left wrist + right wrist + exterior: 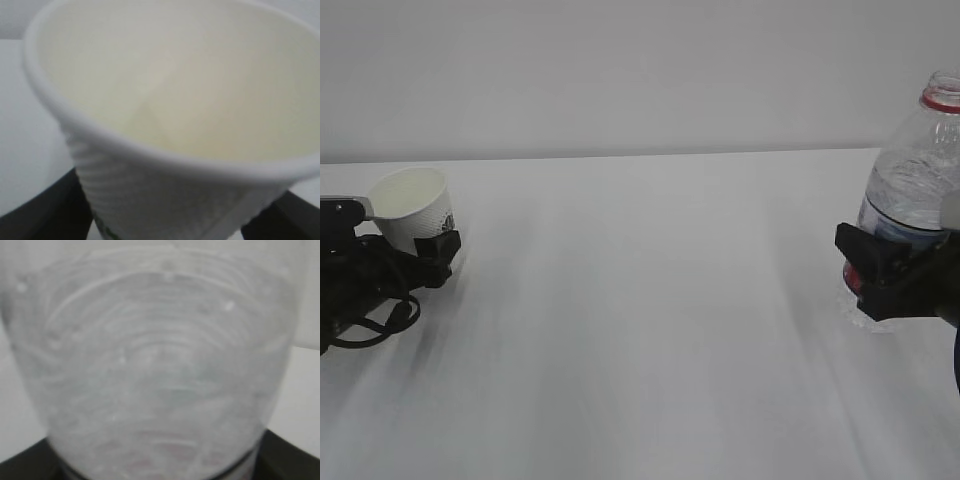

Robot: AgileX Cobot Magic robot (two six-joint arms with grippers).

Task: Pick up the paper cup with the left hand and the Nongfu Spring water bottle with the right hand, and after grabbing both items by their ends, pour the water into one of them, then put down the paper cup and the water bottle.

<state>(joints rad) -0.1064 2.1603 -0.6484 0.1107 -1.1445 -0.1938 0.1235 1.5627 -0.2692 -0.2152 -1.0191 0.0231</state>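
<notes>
- The paper cup (413,207) sits at the far left of the exterior view, tilted so its cream inside faces the camera and toward the left; part of a dark printed logo shows on its lower wall.
- The left tool (420,250) stands around the cup's lower end — one black finger (438,252) lies against the wall just below the logo. The left wrist view shows dark fingers (45,210) on either side of the cup's ribbed narrow base, so the tool appears to pinch the cup; whether the pads press firmly cannot be told.
- Whether the cup's base touches the white counter (640,330) cannot be told; it lies low, close above it.
- In the left wrist view the cup's (175,85) inside looks dry and bare, with only the seam line showing.
- The Nongfu Spring water bottle (918,180) stands near upright at the far right edge, its red neck ring at the top and its red band partly behind the tool.
- The right tool (885,275) clamps the bottle low on its body, black fingers wrapped around the label zone, with the clear base showing just below them.
- Water (910,195) fills the bottle to about its shoulder.
- The right wrist view is filled by the ribbed clear wall of the bottle (160,370) — blurred, with small droplets on it.
</notes>
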